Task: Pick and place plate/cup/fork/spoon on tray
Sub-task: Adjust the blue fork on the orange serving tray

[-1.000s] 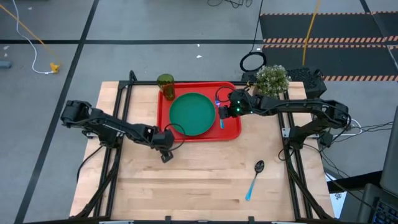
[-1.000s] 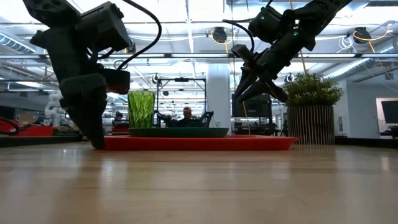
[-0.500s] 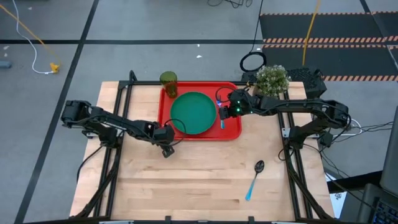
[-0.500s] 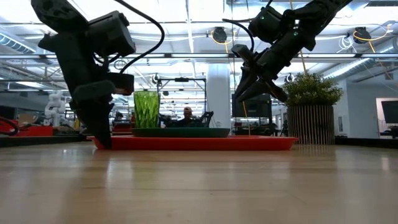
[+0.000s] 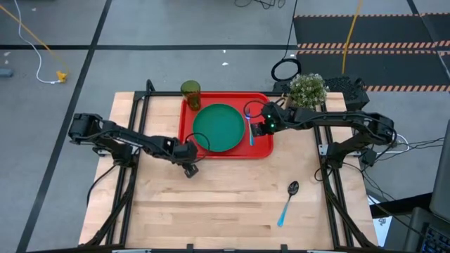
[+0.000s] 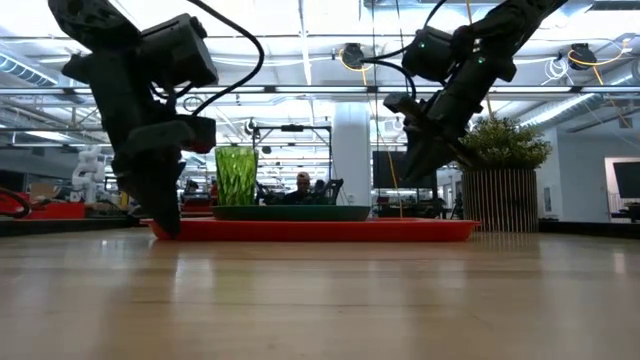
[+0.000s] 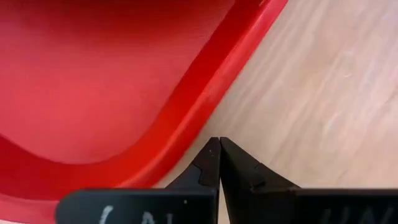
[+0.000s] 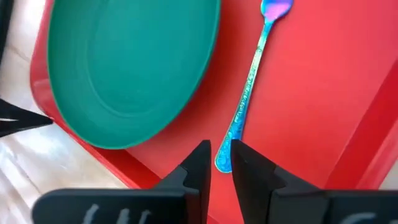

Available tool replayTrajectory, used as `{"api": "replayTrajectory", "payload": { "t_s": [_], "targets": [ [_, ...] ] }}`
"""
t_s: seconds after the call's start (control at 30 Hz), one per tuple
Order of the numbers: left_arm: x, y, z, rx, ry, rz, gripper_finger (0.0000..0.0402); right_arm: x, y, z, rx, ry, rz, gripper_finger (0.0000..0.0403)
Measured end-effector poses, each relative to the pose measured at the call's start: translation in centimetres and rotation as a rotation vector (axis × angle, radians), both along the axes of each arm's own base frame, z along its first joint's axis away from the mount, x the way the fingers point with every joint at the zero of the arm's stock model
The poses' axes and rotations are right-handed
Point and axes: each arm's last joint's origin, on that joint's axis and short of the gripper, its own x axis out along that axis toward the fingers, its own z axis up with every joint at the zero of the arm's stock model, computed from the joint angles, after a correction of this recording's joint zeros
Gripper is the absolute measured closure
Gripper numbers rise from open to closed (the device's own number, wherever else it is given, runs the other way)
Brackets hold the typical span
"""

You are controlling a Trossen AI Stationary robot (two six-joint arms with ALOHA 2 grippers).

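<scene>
Three items sit on tray (image 5: 261, 149): cup (image 5: 189, 91), plate (image 5: 220, 127), fork (image 5: 251, 131). Left gripper (image 5: 190, 169), jaws together, touches the tray's near-left corner. Right gripper (image 8: 218, 163), jaws nearly closed and empty, hovers over the fork. Spoon (image 5: 288, 202) on table, well apart — right arm's going down to the fork next, I'd say.

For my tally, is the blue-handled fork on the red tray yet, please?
Yes: the blue-handled fork lies flat on the red plastic tray beside the dark-green round plate.
</scene>
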Motion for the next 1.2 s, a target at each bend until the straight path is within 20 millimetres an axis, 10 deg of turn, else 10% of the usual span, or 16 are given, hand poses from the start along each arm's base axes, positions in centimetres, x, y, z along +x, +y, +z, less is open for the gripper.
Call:
{"api": "replayTrajectory", "payload": {
  "t_s": [1.2],
  "targets": [
    [1.5, -3.8, 1.2, -0.119, -0.267, 0.19, 0.0396, 3.4, 1.5, -6.5, 0.158, 0.103, 0.091, 0.0403]
  ]
}}
